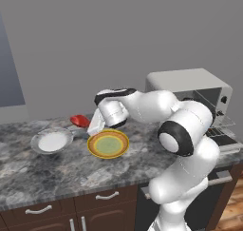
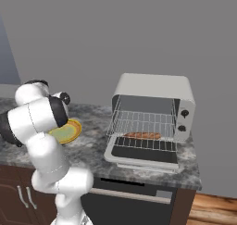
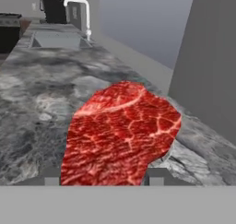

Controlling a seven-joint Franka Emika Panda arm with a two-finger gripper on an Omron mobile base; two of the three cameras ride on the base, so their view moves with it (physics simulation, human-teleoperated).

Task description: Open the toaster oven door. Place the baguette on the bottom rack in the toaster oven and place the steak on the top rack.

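Marbled bright-red steak (image 3: 120, 135) sits between the jaws, which hold its sides.

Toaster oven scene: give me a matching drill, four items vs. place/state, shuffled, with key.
Items:
1. baguette
2. steak
3. toaster oven door
4. green plate

Place/state:
A. lying open, flat in front of the oven
B. empty, on the counter beside the white plate
C. on the bottom rack inside the oven
D. between the pincer fingertips, above the counter

Pairs: 1-C, 2-D, 3-A, 4-B
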